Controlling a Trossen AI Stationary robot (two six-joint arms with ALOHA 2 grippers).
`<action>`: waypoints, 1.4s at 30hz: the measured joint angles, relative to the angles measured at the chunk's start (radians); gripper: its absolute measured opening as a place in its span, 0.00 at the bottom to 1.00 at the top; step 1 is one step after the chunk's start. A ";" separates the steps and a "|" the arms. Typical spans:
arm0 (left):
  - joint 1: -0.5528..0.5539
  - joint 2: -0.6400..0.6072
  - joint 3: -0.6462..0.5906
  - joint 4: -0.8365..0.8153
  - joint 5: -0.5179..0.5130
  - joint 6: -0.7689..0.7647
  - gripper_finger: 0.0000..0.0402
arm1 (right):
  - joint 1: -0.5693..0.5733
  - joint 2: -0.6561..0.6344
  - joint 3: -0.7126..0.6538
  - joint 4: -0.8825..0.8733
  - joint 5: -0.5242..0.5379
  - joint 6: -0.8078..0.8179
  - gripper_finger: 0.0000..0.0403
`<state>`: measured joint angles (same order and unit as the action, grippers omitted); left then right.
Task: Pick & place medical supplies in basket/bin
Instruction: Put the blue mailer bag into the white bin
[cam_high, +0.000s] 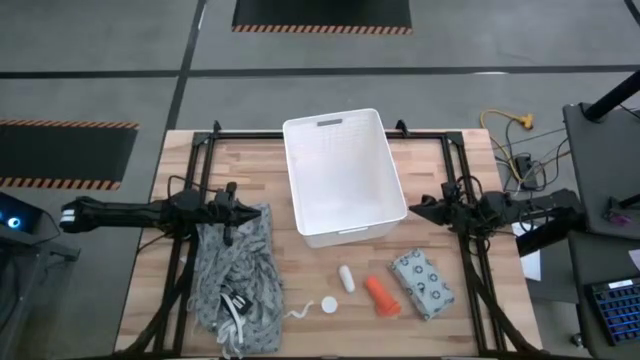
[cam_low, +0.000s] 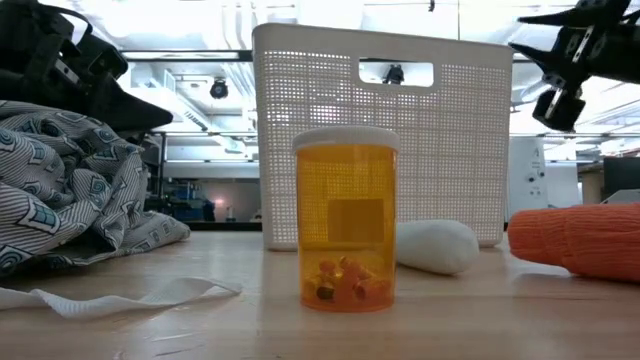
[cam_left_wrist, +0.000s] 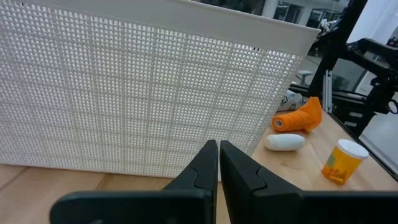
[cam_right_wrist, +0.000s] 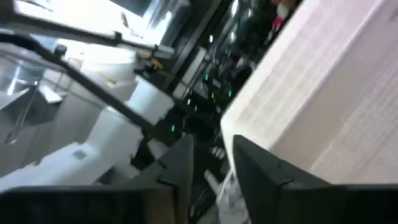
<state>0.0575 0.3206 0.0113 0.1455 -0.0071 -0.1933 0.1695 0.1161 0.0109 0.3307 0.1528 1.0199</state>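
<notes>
white perforated plastic tub (cam_high: 340, 180) sits mid-bench on the wooden bench (cam_high: 470, 320), nothing visible inside. in front of it, all apart – small white oblong bottle (cam_high: 346, 279), orange ribbed tube (cam_high: 381, 296), grey-blue dotted soft packet (cam_high: 422, 284), amber pill vial with white round cap (cam_high: 329, 305). left claw (cam_high: 236, 211) fingers together, over the grey patterned cloth (cam_high: 235, 275) left of the tub. right claw (cam_high: 418, 208) slightly apart, holding nothing, just beside the tub's right wall.
</notes>
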 joint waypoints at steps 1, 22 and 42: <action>0.000 0.000 0.000 0.000 0.000 0.000 0.00 | 0.004 0.010 0.001 -0.005 -0.014 0.023 0.32; 0.000 0.000 0.000 0.000 0.000 -0.007 0.00 | 0.270 0.584 0.696 -0.851 -0.195 0.264 0.38; 0.000 0.000 0.000 0.000 -0.001 -0.007 0.00 | 0.472 1.297 1.010 -1.171 -0.310 0.459 0.67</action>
<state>0.0574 0.3206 0.0113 0.1459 -0.0078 -0.2005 0.6418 1.4128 1.0212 -0.8406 -0.1573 1.4787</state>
